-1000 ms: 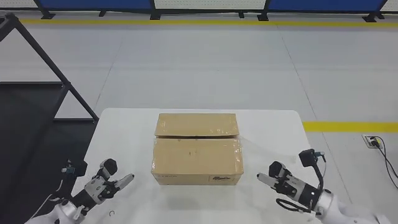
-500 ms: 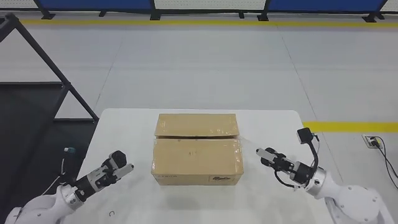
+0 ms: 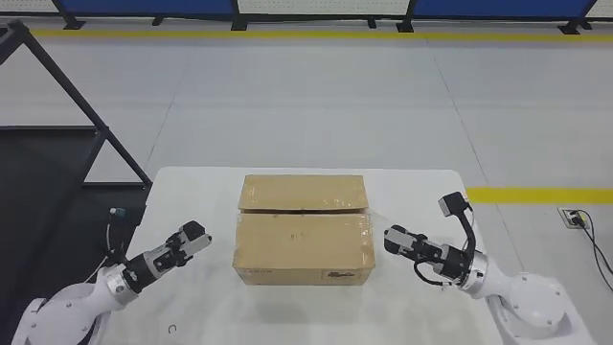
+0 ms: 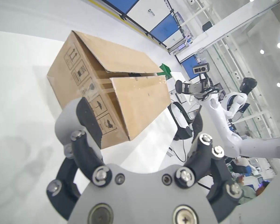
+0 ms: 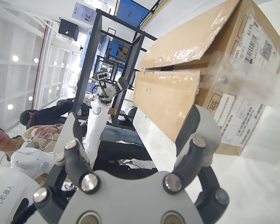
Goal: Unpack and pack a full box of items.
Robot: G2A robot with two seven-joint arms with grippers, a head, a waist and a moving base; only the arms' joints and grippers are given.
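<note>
A brown cardboard box (image 3: 303, 235) stands in the middle of the white table (image 3: 192, 192). Its two top flaps are folded down, with a thin slit between them and shiny tape across. My left gripper (image 3: 194, 240) is open just off the box's left side, nothing between its fingers. In the left wrist view the box (image 4: 121, 80) lies just ahead of the open gripper (image 4: 142, 122). My right gripper (image 3: 393, 240) is open close to the box's right side. In the right wrist view its fingers (image 5: 196, 127) stand wide before the labelled end of the box (image 5: 200, 59).
A black metal rack (image 3: 57, 134) stands beside the table's left edge. A small ring-like item (image 3: 171, 329) lies near the table's front edge on the left. Bare tabletop runs on both sides of the box and behind it.
Both grippers have moved from near the table's front edge inward and forward, closing in on the left and right sides of the box. The box has stayed put.
</note>
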